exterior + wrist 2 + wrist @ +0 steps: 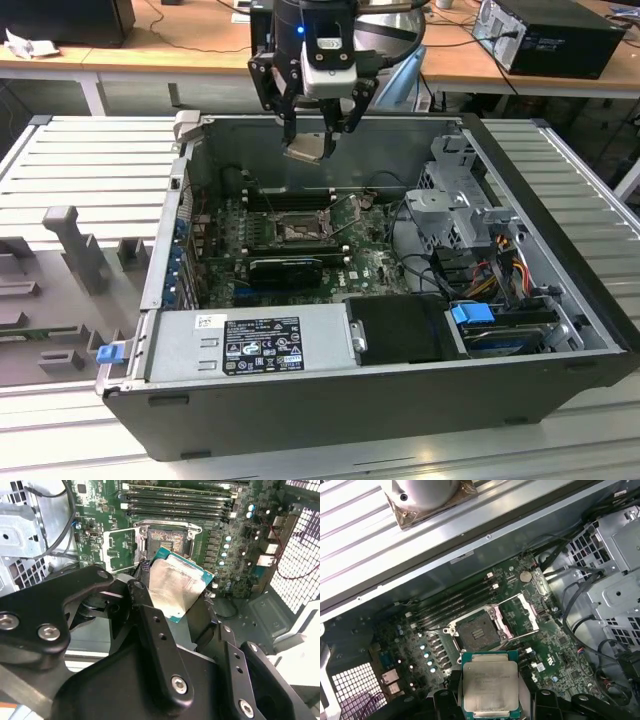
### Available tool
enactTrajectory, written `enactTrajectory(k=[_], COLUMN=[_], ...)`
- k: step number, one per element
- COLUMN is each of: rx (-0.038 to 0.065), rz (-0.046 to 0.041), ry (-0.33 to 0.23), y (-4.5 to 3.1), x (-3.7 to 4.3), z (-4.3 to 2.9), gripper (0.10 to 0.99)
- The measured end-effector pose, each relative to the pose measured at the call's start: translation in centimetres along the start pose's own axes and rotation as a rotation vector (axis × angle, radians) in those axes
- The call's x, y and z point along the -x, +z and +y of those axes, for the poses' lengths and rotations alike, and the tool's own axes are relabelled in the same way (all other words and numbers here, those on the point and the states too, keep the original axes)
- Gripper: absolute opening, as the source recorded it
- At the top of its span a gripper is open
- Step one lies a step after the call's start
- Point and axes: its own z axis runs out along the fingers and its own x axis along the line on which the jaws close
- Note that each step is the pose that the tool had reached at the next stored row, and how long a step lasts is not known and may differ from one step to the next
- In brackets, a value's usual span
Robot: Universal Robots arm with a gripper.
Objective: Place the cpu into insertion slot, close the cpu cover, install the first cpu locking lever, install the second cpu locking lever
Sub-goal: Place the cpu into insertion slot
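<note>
The small flat square cpu has a dull, scuffed silvery metal lid; the green circuit board looks matt; the grey computer case is bare sheet metal.

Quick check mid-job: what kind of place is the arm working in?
Probably a robotics or electronics lab: an open computer case lies on a slotted metal table, wooden desks with another computer stand behind, and the pincer holds the cpu above it.

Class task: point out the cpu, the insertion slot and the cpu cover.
cpu (490, 690), first wrist view: centre of its metal top.
insertion slot (479, 634), first wrist view: middle of the socket's contact field.
cpu cover (530, 612), first wrist view: outer rail of the opened frame.
</note>
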Motion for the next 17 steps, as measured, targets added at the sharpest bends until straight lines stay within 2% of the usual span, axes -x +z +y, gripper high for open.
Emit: enactTrajectory(k=[17], rx=[0.003], rz=[-0.0156], ry=[0.174], y=[0.00], x=[0.00], z=[0.00], gripper=[0.533])
